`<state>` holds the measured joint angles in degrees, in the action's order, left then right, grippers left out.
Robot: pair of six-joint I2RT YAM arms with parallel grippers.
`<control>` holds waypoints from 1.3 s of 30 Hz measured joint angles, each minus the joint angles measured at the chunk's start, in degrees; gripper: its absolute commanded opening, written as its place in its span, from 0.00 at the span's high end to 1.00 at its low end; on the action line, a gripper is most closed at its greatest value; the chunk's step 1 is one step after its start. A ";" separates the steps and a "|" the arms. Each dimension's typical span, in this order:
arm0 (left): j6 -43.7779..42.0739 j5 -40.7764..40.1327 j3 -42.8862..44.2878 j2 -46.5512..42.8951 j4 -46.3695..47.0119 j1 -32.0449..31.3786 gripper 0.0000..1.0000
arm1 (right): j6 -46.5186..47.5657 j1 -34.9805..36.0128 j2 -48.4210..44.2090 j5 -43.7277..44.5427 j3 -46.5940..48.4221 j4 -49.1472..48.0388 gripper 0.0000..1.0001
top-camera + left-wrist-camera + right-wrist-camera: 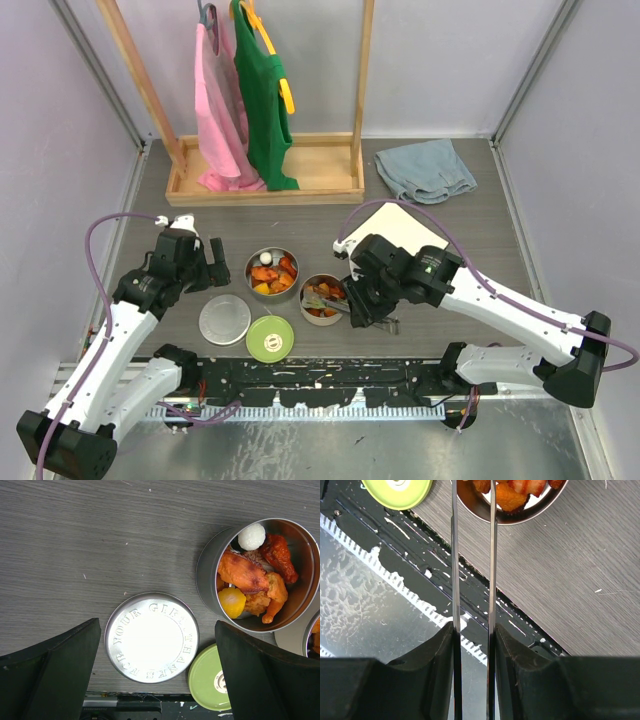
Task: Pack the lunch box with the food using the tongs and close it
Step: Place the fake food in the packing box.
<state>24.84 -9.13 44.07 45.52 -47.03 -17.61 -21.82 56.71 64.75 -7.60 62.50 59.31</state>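
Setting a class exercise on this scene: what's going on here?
The right tool grips the tongs, tips at the right tin. The left tool hangs open above the steel lid. The left tin and the right tin both hold food. The steel lid and green lid lie on the table, so neither tin is closed.

Orange and red food [248, 577] in a silver tin [206, 575], a lime-green lid [205, 677], grey streaked table [100, 540].
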 measured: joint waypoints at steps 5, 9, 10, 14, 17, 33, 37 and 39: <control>0.00 0.00 0.00 0.02 0.00 0.00 0.02 | -0.02 0.33 0.00 0.46 -0.02 0.72 0.65; 0.00 0.00 0.00 0.02 -0.02 0.00 0.02 | -0.04 0.57 0.00 0.74 -0.04 1.01 0.64; 0.00 0.00 0.00 0.02 -0.04 0.00 0.02 | -0.04 0.57 0.00 0.79 -0.04 1.05 0.64; 0.00 -0.02 0.00 0.02 -0.04 0.00 0.02 | -0.20 0.63 0.00 1.07 -0.04 1.25 0.61; 0.00 -0.02 0.00 0.02 -0.04 0.00 0.02 | -0.20 0.72 0.00 1.16 -0.04 1.44 0.59; 0.00 -0.02 0.00 0.02 -0.09 0.00 0.02 | 0.09 0.98 0.02 1.29 -0.04 2.16 0.56; 0.00 0.00 0.00 0.02 -0.09 0.00 0.02 | 0.17 0.98 0.02 1.36 -0.04 2.60 0.56; 0.00 -0.02 0.00 0.02 -0.09 0.00 0.02 | 0.22 0.98 0.02 1.36 -0.04 2.58 0.56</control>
<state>24.84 -9.15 44.07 45.54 -47.11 -17.61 -21.61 57.69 64.77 -6.24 62.46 61.89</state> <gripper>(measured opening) 0.980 0.447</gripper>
